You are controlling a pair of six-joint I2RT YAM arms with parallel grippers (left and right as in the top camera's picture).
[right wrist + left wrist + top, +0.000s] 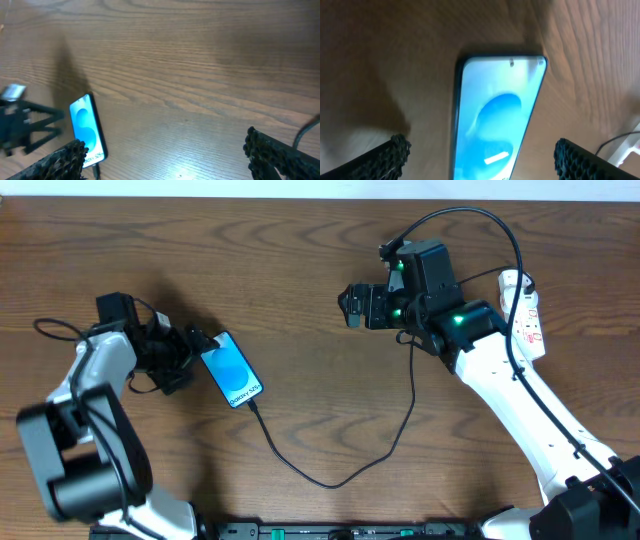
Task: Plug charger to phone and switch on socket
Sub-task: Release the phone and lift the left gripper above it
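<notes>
The phone [231, 370] lies flat on the wooden table, its blue screen up. The charger [330, 480], a thin black cable, runs from the phone's lower end in a loop across the table and disappears under the right arm. My left gripper [197, 358] is open at the phone's upper-left end; in the left wrist view the phone [495, 120] lies between the spread fingers [395, 155] with a gap on each side. My right gripper [352, 307] hangs open over bare wood, well right of the phone [87, 127]. The white socket [527, 310] lies at the far right, partly behind the right arm.
The right arm's white link [520, 395] crosses the table's right side diagonally. A thick black camera cable [470, 215] arcs above the right wrist. In the right wrist view the left gripper [25, 125] shows dark beside the phone.
</notes>
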